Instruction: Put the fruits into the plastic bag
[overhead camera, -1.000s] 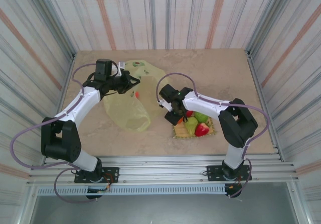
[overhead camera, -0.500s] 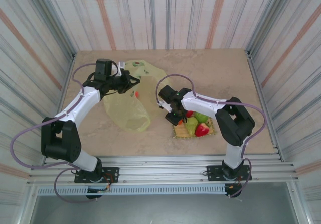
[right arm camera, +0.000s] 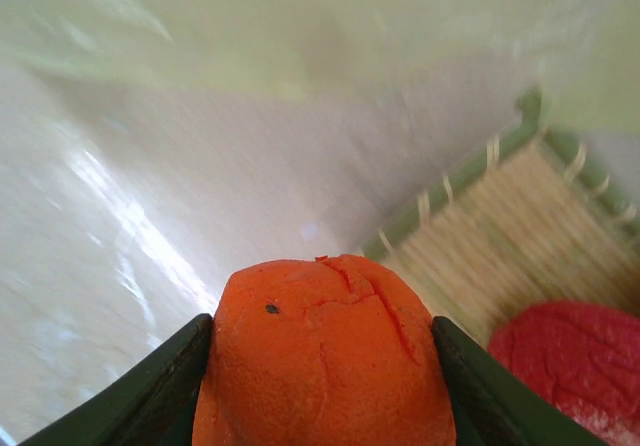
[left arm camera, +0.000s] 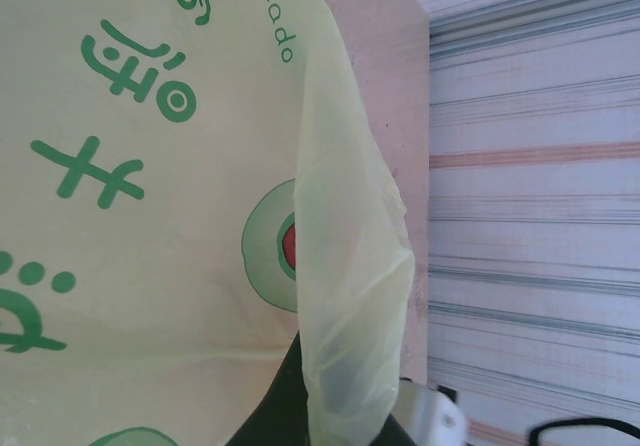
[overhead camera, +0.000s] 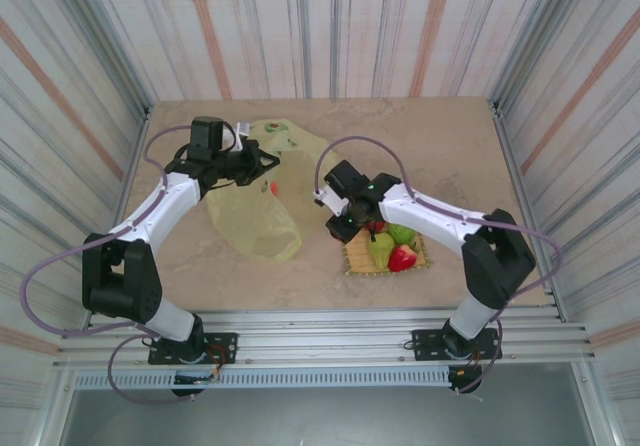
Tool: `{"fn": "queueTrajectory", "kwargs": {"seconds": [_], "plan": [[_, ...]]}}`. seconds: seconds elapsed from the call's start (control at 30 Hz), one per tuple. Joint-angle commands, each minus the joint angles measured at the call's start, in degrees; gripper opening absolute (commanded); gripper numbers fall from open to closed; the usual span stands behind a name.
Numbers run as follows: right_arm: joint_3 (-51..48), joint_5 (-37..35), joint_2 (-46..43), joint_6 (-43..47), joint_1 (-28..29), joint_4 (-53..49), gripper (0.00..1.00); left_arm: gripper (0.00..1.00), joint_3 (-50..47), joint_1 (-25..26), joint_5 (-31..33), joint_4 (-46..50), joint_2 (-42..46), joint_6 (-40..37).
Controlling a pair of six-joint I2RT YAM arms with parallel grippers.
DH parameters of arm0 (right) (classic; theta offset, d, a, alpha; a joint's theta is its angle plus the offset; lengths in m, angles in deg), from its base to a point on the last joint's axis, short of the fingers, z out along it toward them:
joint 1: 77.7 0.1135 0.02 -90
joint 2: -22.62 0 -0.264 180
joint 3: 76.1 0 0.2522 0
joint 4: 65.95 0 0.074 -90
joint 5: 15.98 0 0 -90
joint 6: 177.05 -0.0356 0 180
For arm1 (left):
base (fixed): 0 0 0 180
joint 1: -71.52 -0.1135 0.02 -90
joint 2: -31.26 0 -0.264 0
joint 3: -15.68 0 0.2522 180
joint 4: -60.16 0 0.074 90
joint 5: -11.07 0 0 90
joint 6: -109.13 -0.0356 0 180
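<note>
My right gripper (right arm camera: 320, 334) is shut on an orange (right arm camera: 322, 366), one of the fruits, with a dark finger pressed to each side of it. In the top view that gripper (overhead camera: 340, 228) hangs at the left edge of the woven mat (overhead camera: 420, 259). On the mat lie a green pear (overhead camera: 381, 252), a red strawberry (overhead camera: 403, 258), a green apple (overhead camera: 402, 233) and a red apple (overhead camera: 378, 226). The yellow-green plastic bag (overhead camera: 255, 216) lies to the left. My left gripper (overhead camera: 258, 163) is shut on the bag's rim (left arm camera: 350, 346) and holds it up.
The mat's green-edged corner (right arm camera: 470, 181) and a red fruit (right arm camera: 570, 356) sit just right of the held orange. Bare table (overhead camera: 440, 146) stretches behind the mat. Striped walls (overhead camera: 330, 26) close in the back and both sides.
My right gripper has closed on the orange and shifted slightly up and left off the mat, its elbow swinging right. The left arm and bag have stayed still.
</note>
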Motion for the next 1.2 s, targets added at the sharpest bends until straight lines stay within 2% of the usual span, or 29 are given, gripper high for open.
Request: {"fn": "queueTrajectory", "kwargs": {"seconds": [0.0,0.2,0.47,0.77,1.17], "plan": [[-2.4,7.2,-3.3,-5.9,1.8,10.4,0.52,0.0,-0.5,-0.2,-1.3,-0.8,0.2,-0.4],[-2.4,2.9,1.1,-13.8,4.8,25.8,0.51,0.0,-0.3,0.2,-1.9,-0.8,0.4,-0.2],[3.2,-6.9,12.5,-18.7,6.6,38.4,0.51,0.0,-0.4,0.6,-2.5,-1.4,0.5,0.3],[6.2,-19.3,21.8,-19.5,6.1,49.9,0.51,0.0,-0.5,0.6,-2.9,-1.7,0.6,0.6],[10.8,-27.6,31.9,-20.3,4.4,62.4,0.51,0.0,-0.4,0.6,-3.3,-1.8,-0.1,0.7]]}}
